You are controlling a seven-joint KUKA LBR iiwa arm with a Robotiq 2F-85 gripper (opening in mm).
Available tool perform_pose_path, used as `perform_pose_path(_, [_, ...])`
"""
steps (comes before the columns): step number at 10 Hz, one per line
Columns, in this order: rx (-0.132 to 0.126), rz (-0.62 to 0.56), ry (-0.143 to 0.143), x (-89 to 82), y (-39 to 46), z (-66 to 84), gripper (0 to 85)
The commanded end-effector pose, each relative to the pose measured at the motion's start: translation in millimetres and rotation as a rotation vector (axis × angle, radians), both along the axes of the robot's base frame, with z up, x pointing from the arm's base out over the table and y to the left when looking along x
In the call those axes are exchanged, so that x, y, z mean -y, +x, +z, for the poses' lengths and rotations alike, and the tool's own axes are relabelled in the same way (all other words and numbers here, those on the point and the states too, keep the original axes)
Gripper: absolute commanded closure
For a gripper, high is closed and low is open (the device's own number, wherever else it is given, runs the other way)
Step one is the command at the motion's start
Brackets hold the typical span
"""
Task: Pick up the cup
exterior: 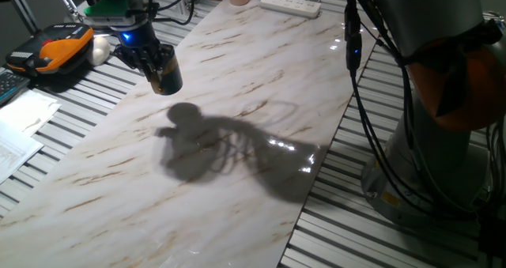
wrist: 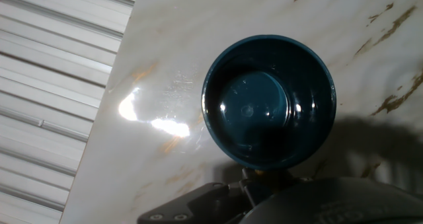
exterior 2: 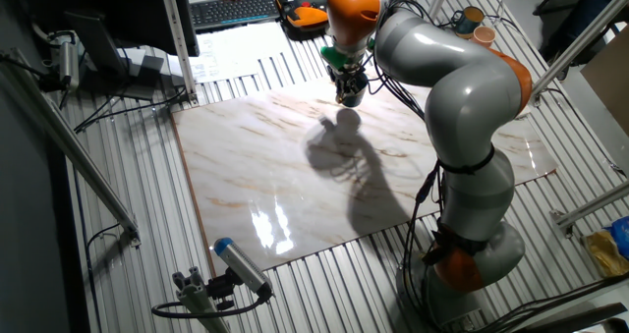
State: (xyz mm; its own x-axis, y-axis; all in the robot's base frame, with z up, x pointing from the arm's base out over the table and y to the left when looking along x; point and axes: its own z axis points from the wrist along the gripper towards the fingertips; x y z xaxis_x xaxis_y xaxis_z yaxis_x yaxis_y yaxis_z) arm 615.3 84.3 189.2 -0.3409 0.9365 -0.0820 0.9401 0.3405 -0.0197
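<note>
One fixed view — cup (exterior: 167,77) in tool (exterior: 152,62), power strip (exterior: 291,4) far behind.

The cup (exterior: 167,75) is held in the gripper (exterior: 150,58) above the marble slab (exterior: 237,141), clear of its surface, near the slab's left edge in one fixed view. A power strip (exterior: 291,4) is laid at the slab's far end. Left of the slab, a handheld controller (exterior: 55,50) and papers (exterior: 20,130) are placed on the slatted table (exterior: 332,236). In the other fixed view, a keyboard (exterior 2: 236,9) is seen beyond the slab.
</note>
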Motion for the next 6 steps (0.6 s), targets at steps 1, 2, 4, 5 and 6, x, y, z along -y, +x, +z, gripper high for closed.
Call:
perform_pose_path(1, [0.001, 0.003, 0.002, 0.0, 0.0, 0.0, 85.0])
perform_pose_path(2, [0.004, 0.005, 0.004, 0.0, 0.0, 0.0, 85.0])
perform_pose_path(4, [0.001, -0.002, -0.002, 0.0, 0.0, -0.1, 85.0])
perform_pose_path(5, [0.000, -0.004, -0.004, 0.1, 0.1, -0.2, 85.0])
perform_pose_path(6, [0.000, -0.004, -0.004, 0.1, 0.1, -0.3, 85.0])
